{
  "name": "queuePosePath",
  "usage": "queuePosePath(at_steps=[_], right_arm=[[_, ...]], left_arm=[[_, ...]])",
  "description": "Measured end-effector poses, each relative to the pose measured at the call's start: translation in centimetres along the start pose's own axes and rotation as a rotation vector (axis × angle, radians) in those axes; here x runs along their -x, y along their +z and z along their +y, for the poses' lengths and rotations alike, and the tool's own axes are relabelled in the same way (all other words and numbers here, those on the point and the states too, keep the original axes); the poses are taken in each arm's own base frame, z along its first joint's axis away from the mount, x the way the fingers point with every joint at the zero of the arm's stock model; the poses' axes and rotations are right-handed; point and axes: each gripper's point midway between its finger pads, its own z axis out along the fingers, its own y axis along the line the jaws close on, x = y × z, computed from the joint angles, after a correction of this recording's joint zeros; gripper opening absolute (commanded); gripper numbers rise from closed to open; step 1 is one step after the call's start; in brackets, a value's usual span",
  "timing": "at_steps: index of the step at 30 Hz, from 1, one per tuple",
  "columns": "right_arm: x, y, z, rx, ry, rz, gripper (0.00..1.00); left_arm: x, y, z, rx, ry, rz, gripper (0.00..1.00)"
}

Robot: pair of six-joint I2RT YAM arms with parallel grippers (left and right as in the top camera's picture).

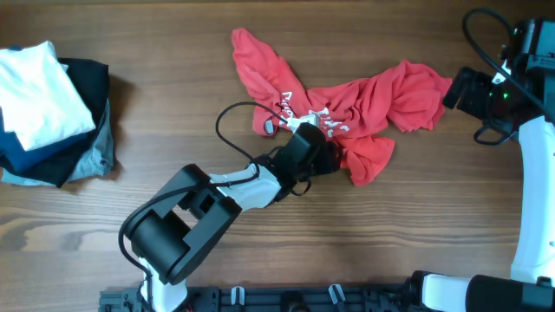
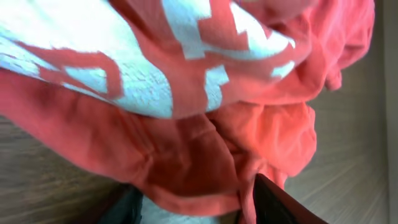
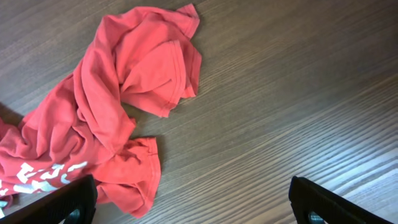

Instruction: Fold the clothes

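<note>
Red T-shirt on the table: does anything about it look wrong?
Yes. The red T-shirt lies crumpled and twisted on the wooden table, its white print bunched up, with the left gripper pushed into its folds. No damage shows.

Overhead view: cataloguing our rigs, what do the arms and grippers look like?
The left arm has a bulky black base housing, a white link and a looping black cable; its left gripper is black. The right arm is white, with a black right gripper, black cable and green light.

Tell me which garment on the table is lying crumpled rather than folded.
The red T-shirt with white print, heaped mid-table. The white shirt and the dark garments under it sit folded in a stack at the left.
</note>
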Motion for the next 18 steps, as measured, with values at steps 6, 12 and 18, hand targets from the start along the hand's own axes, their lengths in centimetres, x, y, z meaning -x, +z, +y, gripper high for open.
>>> queuePosePath(at_steps=[6,12,18], right_arm=[[-0.2,0.0,-0.1,-0.003,-0.001,0.010,1.00],[-0.3,0.0,-0.1,-0.003,-0.001,0.010,1.00],[0.3,0.0,0.1,0.005,0.001,-0.011,1.00]], left_arm=[[0.7,0.2,0.5,0.027,-0.022,-0.050,0.10],[0.3,0.8,1.7,0.062,-0.043,-0.050,0.04],[-0.2,-2.4,3.8,0.194,0.004,0.023,0.04]])
